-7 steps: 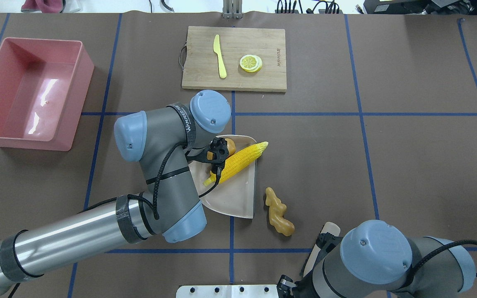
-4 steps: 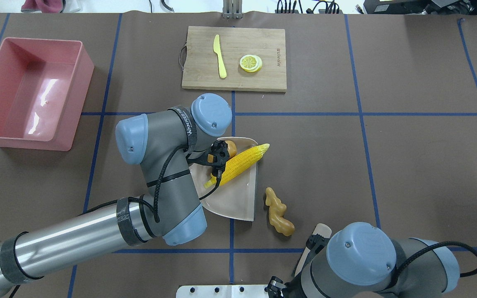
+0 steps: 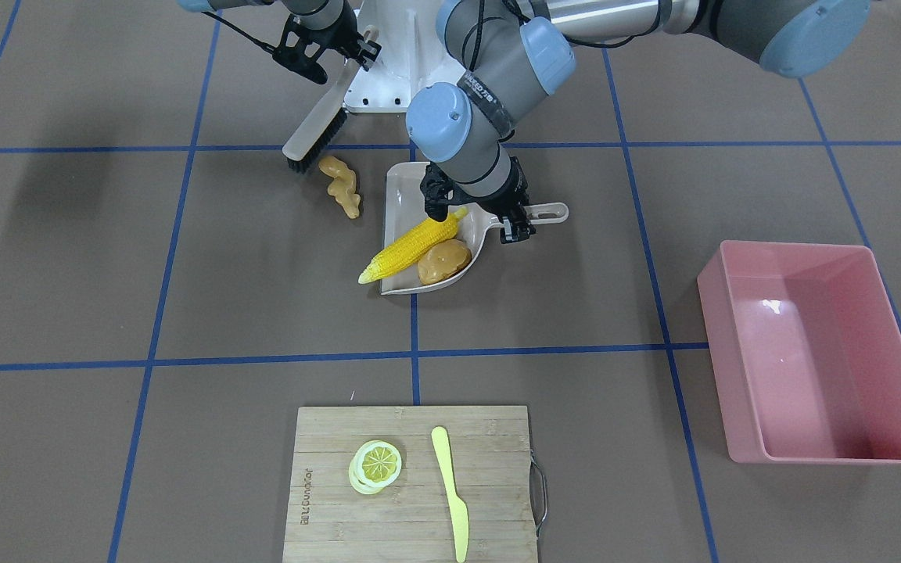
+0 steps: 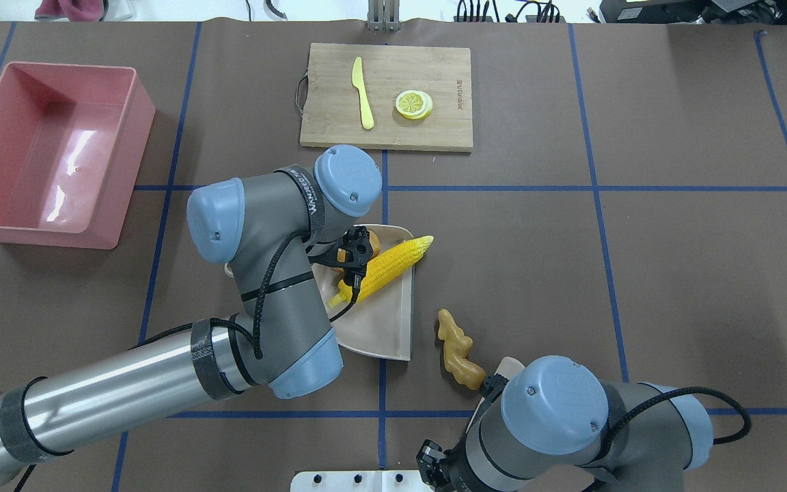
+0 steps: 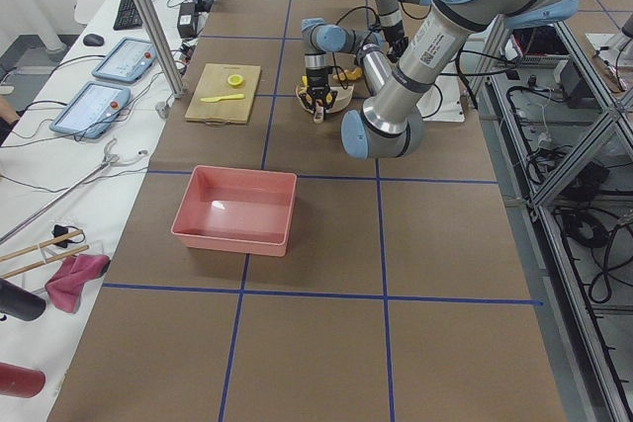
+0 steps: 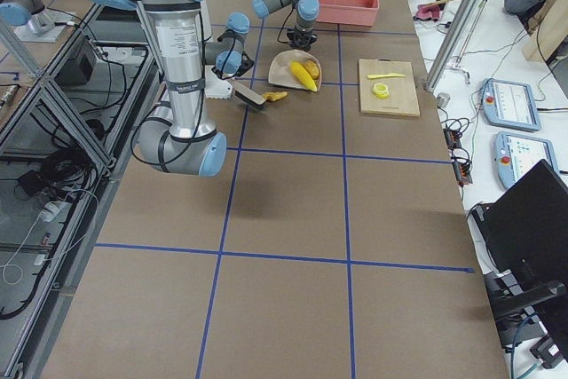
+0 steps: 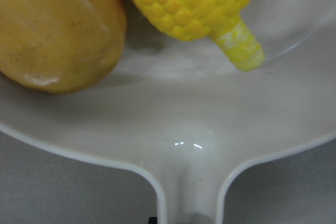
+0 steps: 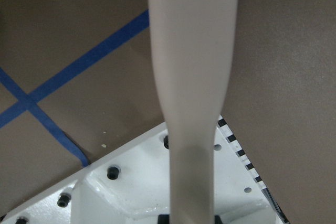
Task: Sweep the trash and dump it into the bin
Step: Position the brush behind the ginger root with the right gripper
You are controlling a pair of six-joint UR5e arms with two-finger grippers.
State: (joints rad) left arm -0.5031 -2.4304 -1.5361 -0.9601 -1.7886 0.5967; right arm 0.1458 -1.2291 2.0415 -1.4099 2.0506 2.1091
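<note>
Bin: the pink bin [image 4: 59, 164] stands at the bench's left end in the overhead view, well apart from the rest, with nothing in it.
Left claw: the left claw [image 3: 517, 219] is clamped on the handle of the beige dustpan [image 4: 387, 328], which is held just above the bench near the middle.
Potato: the potato [image 3: 444, 262] lies inside the pan by its back wall, touching the corn.
Corn: the corn cob [image 4: 383, 268] lies slantwise in the pan, its tip out over the open lip.
Ginger: the ginger root [image 4: 458, 348] lies on the bench just beside the pan's lip, not in it.
Right claw: the right claw [image 3: 341, 55] is closed around the handle of the brush [image 3: 316, 133]; the bristles sit just beside the ginger, and contact cannot be told.
Handling, trash: probably light, stiff, smooth plastic. The round corn may roll out if the pan tips forward. The knobbly ginger should slide rather than roll, so push it from the side away from the pan.
Handling, pan: take it by the handle only and carry it lip-up to the bin.
</note>
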